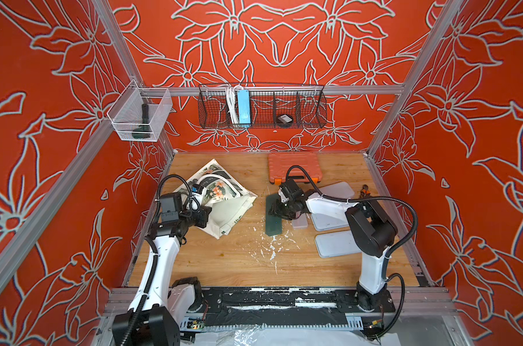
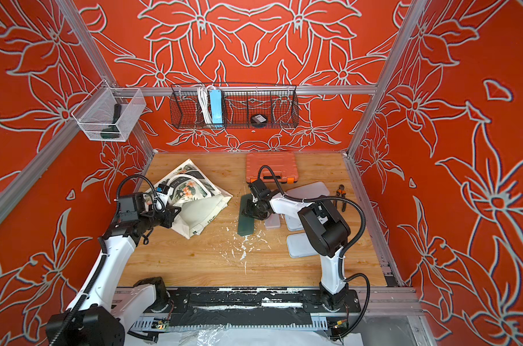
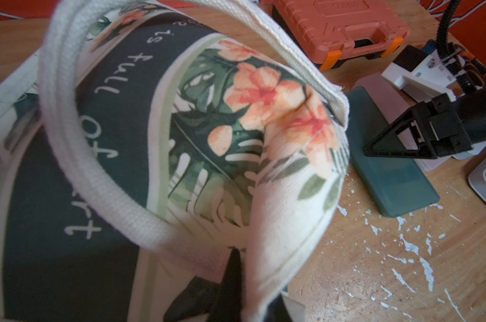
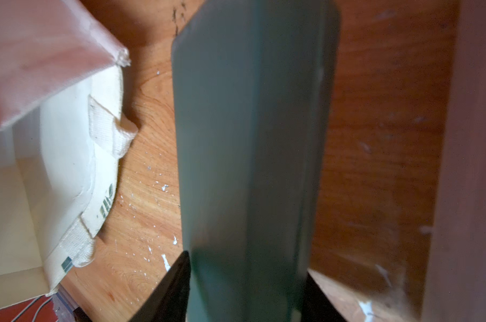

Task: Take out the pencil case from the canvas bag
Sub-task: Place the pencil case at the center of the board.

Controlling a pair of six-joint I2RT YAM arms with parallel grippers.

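The cream canvas bag with its flower print lies crumpled on the left of the wooden table. My left gripper is shut on the bag's cloth edge, holding it lifted; one looped handle arches in front of the left wrist camera. A dark green pencil case lies flat on the table, outside the bag and to its right. My right gripper sits over its far end, jaws open on either side of the pencil case.
An orange tool case stands at the back. Translucent plastic lids and a pale pink box lie right of the pencil case. Pliers lie by the right wall. White paint flecks mark the table.
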